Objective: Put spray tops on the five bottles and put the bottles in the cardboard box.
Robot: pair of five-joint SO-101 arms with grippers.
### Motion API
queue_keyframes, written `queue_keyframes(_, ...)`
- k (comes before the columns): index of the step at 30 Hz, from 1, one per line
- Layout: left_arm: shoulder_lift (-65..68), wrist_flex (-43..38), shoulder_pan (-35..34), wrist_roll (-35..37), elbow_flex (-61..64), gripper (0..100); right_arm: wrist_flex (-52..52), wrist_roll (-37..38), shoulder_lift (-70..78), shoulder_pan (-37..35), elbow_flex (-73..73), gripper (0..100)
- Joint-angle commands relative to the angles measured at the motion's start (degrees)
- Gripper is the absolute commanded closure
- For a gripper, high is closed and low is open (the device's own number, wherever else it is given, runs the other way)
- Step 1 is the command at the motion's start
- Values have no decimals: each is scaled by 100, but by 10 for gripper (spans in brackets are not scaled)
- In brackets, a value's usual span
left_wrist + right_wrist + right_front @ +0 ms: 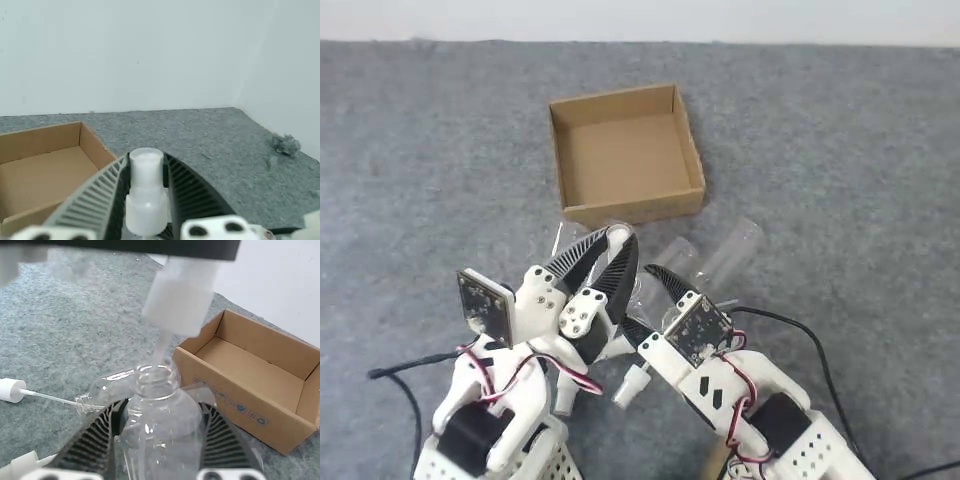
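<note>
I count one cardboard box [625, 155], open side up, and two grippers, both loaded. The left gripper [146, 160] has its fingers closed in on a white spray top [146, 195], pinching it on both sides with almost no gap left. The right gripper [162, 410] is spread only as wide as the body of a clear bottle [159, 412], which sits clamped between its fingers.

That held bottle stands roughly upright with its long axis vertical and its open neck pointing up. The held spray top hangs directly over the neck, its long axis tilted relative to the bottle's. Its thin dip tube points down into the opening. The cap itself is not seated on the neck.

Beyond the fingertips, between them and the box, I make out at least two lying bottles [732, 248] on their sides; I can't get a firmer count. One loose spray top [632, 385] lies behind the grippers, between the two arms. A second loose spray top [12, 389] lies off to one side of the right gripper, its tube running toward a lying bottle's neck.
</note>
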Motion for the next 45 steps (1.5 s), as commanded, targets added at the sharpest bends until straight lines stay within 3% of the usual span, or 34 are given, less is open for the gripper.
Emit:
queue_keyframes(1,-88,26,18,-35,66,944,-40,62,-136,92,114,929)
queue_keyframes(13,-88,35,26,-35,127,889,-242,53,-136,418,132,929)
queue_keyframes(27,-88,967,0,-35,-330,742,-189,44,-136,426,132,929)
queue_keyframes(45,-97,1389,-70,-35,-945,739,-180,44,-119,426,132,929)
